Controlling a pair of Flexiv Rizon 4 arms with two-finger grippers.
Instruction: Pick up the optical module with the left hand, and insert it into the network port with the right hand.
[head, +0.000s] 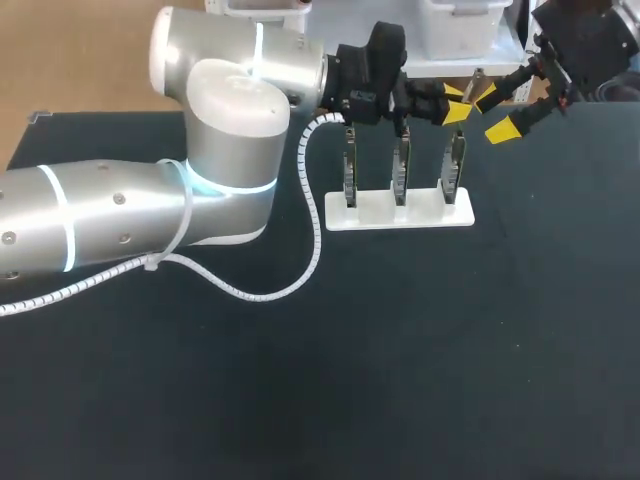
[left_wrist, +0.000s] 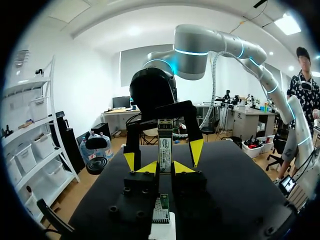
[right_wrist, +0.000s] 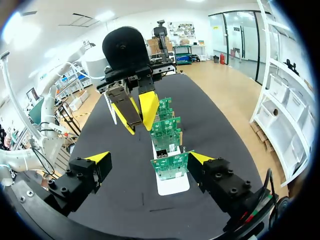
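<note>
left gripper (head: 455, 103): clamped on module (left_wrist: 165, 145), above stand's (head: 372, 213) right end | module's long axis runs roughly upright, tip pointing up | right gripper: spread wide, just beside tip, nearer arm | circuit boards (right_wrist: 170, 145) below

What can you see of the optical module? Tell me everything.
The optical module is a slim rectangular bar, grey metal by its look, with a printed label on one face. It is off the table, clamped from two sides in the jaws of the left gripper, its free end reaching past their yellow tips. The right gripper faces it with jaws open, not gripping it.
</note>
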